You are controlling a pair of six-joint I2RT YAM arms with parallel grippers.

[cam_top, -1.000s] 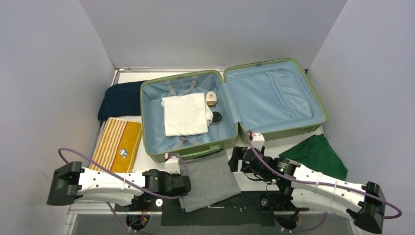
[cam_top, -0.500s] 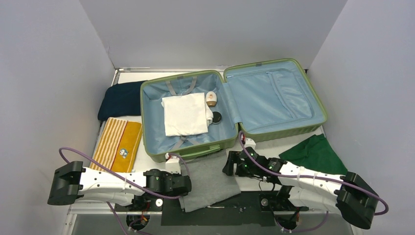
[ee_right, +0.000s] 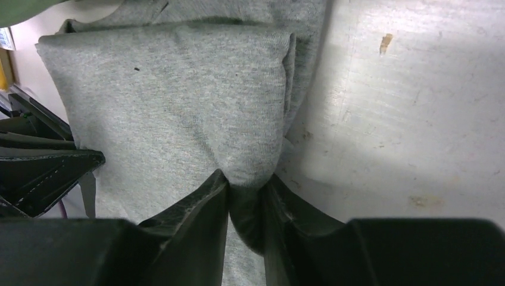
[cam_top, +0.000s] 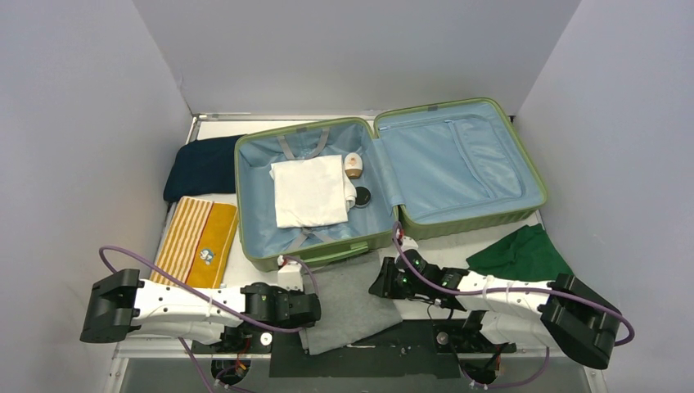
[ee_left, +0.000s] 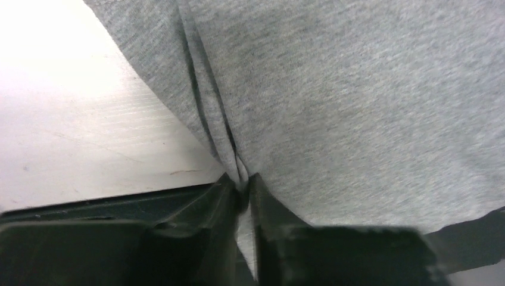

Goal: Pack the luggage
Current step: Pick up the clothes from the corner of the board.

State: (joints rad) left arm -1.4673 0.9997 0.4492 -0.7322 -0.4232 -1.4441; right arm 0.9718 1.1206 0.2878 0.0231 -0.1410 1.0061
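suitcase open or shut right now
Open: the luggage lies flat with both blue-lined halves exposed, a white cloth in one half.

The grey cloth (ee_right: 172, 95) pinched in my jaws is soft, matt jersey knit with a fine, even weave. The fingers of my left gripper (ee_left: 243, 182) and right gripper (ee_right: 247, 185) are dull black plastic, faintly grained. The table (ee_right: 417, 107) is white and matt, scuffed, finely scratched, with a brown spot. The luggage (cam_top: 466, 223) has a smooth light-green hard shell and a light-blue fabric lining with a slight sheen.
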